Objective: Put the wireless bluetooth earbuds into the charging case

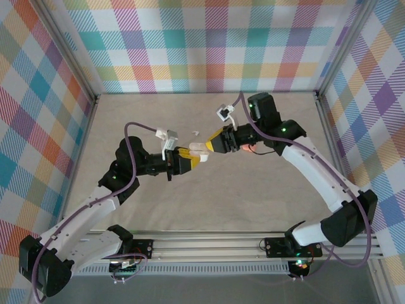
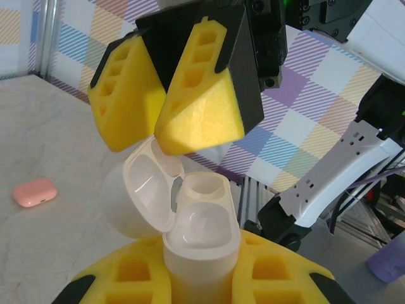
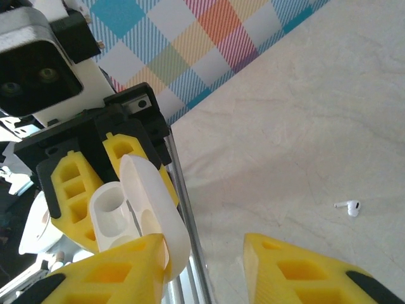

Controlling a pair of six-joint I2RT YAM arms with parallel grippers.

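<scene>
The charging case's (image 2: 201, 234) lower body is hidden between the left gripper's (image 2: 202, 282) pads (image 2: 136, 275) (themselves cropped below).

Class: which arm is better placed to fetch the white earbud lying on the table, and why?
Probably right: the right gripper is open and empty; the left gripper is shut on the open charging case.

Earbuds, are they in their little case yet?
Not yet. Done: the white case, held by the left gripper, has its lid open. In hand: the right gripper is open beside the lid. Left: a white earbud lies on the table.
</scene>
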